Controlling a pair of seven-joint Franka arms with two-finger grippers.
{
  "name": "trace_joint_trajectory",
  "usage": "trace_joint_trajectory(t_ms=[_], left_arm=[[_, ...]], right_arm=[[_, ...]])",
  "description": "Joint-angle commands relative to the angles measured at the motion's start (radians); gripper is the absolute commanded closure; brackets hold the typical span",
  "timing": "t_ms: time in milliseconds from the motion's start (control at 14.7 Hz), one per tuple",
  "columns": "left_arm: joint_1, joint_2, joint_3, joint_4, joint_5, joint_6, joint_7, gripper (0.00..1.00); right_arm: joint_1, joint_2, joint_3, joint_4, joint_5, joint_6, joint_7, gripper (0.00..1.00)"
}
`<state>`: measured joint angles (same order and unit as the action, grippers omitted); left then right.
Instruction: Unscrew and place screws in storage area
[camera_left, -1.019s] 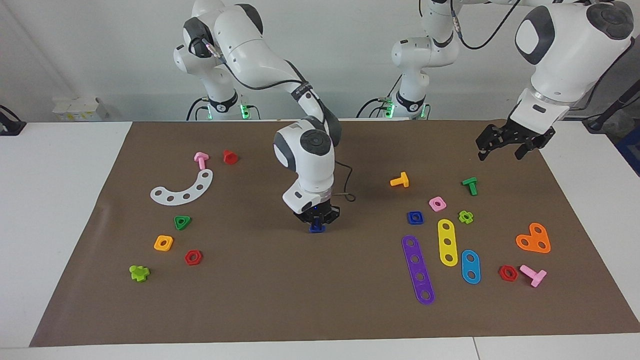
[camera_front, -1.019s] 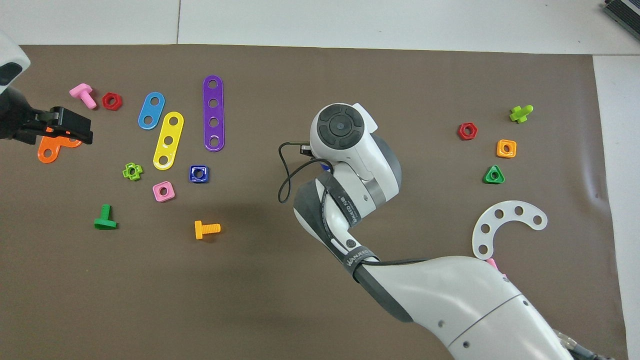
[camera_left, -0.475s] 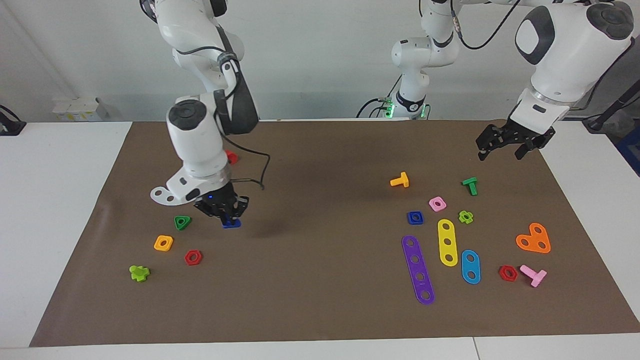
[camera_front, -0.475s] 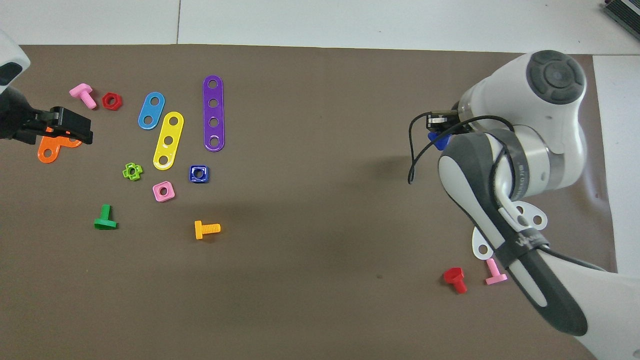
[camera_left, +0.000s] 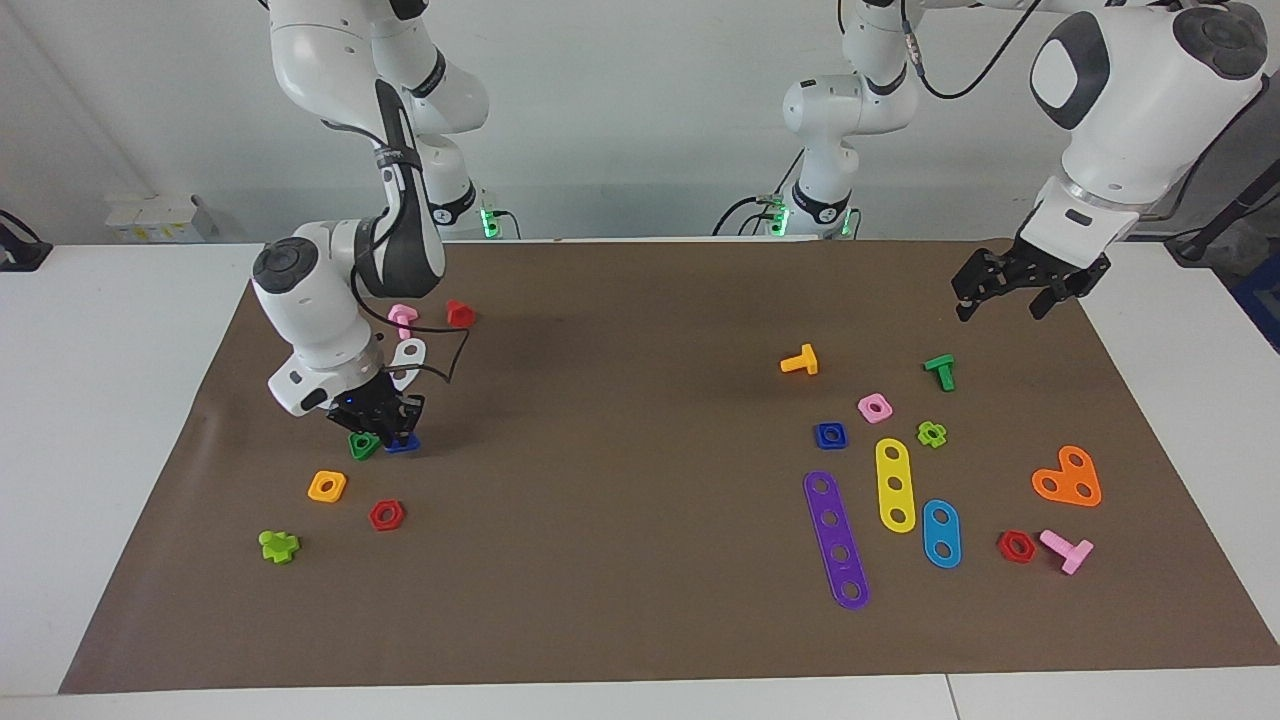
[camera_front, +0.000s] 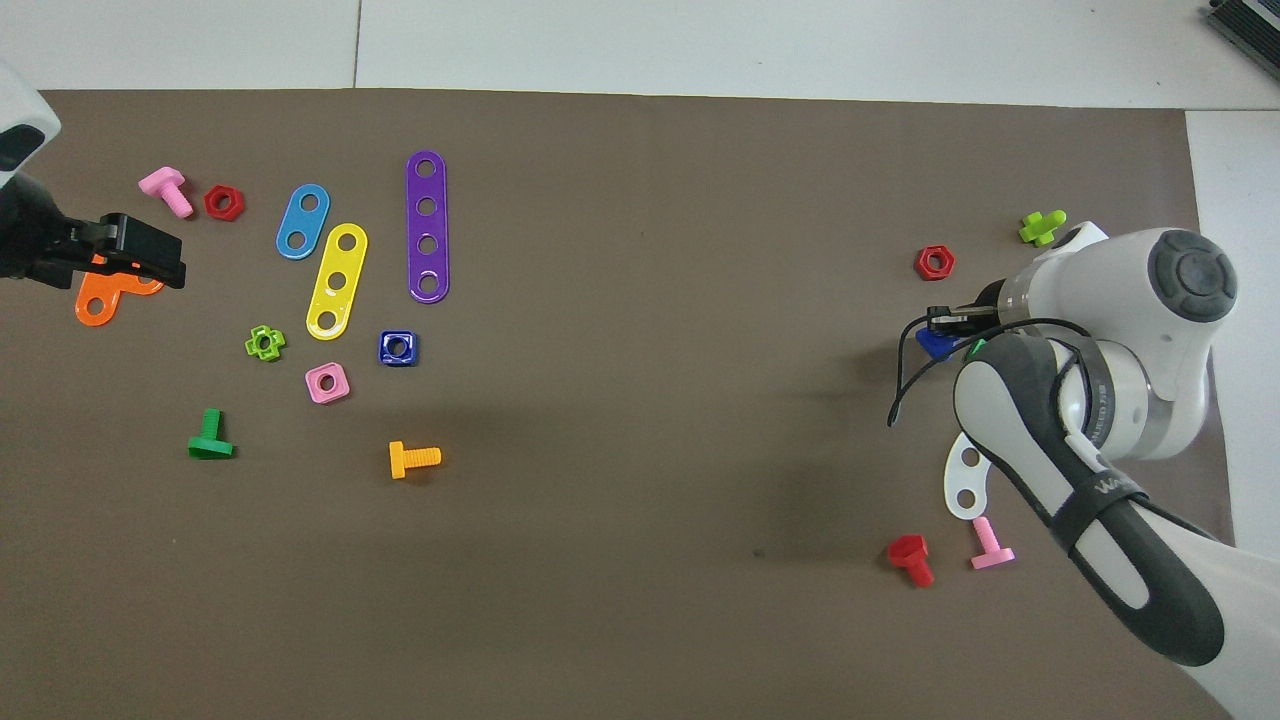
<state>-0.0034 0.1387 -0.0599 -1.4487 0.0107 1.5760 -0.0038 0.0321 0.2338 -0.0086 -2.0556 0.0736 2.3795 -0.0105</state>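
The mat (camera_left: 640, 560) was plain brown on a white table (camera_left: 110, 400). The triangular nut in the right gripper (camera_left: 403, 443) was royal blue, as was the square nut (camera_left: 830, 435). The other triangular nut (camera_left: 364, 445) was dark green. The oval two-hole strip (camera_left: 941, 533) was light blue, the three-hole strip (camera_left: 895, 484) yellow, the four-hole strip (camera_left: 836, 539) purple. The heart-shaped plate (camera_left: 1068, 478) was orange. The curved strip (camera_front: 965, 480) was white. Both arms were white with dark grey joints; the left gripper (camera_left: 1010, 293) and right gripper (camera_left: 378, 420) were black.
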Motion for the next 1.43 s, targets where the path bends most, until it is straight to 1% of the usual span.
trace_joint_trajectory(t_ms=[0,136,204,272,408,475,543,679,815,951,1019,1155,1358], left_arm=[[0.014,-0.037,-0.006,-0.048,-0.002,0.022,0.004,0.0],[0.014,-0.037,-0.006,-0.048,-0.002,0.022,0.004,0.0],[0.014,-0.037,-0.006,-0.048,-0.002,0.022,0.004,0.0],[0.014,-0.037,-0.006,-0.048,-0.002,0.022,0.004,0.0],[0.014,-0.037,-0.006,-0.048,-0.002,0.022,0.004,0.0],[0.014,-0.037,-0.006,-0.048,-0.002,0.022,0.004,0.0],[0.014,-0.037,-0.008,-0.048,-0.002,0.022,0.004,0.0],[0.014,-0.037,-0.006,-0.048,-0.002,0.022,0.004,0.0],[0.014,-0.037,-0.006,-0.048,-0.002,0.022,0.004,0.0],[0.014,-0.037,-0.008,-0.048,-0.002,0.022,0.004,0.0],[0.014,-0.037,-0.008,-0.048,-0.002,0.022,0.004,0.0],[0.014,-0.037,-0.008,-0.048,-0.002,0.022,0.004,0.0],[0.016,-0.037,-0.008,-0.048,-0.002,0.022,0.004,0.0]], right_arm=[[-0.014,-0.034,0.013,-0.067,0.032,0.036,-0.045,1.0],[-0.015,-0.021,0.013,-0.086,0.032,0.104,-0.045,1.0],[-0.015,-0.013,0.013,-0.086,0.032,0.118,-0.043,0.46],[-0.017,-0.011,0.012,-0.077,0.031,0.112,-0.043,0.0],[-0.015,-0.022,0.006,-0.032,0.031,0.103,-0.026,0.0],[-0.014,-0.039,0.001,0.004,0.029,0.075,-0.004,0.0],[-0.014,-0.059,-0.001,0.052,0.011,0.017,0.024,0.0],[-0.015,-0.082,-0.011,0.174,-0.018,-0.157,0.067,0.0],[-0.015,-0.108,-0.011,0.309,-0.131,-0.34,0.127,0.0],[-0.015,-0.134,-0.008,0.426,-0.143,-0.532,0.153,0.0],[-0.015,-0.158,-0.008,0.454,-0.138,-0.592,0.164,0.0],[-0.014,-0.218,-0.007,0.459,-0.135,-0.678,0.175,0.0],[-0.017,-0.267,-0.011,0.459,-0.074,-0.802,0.169,0.0]])
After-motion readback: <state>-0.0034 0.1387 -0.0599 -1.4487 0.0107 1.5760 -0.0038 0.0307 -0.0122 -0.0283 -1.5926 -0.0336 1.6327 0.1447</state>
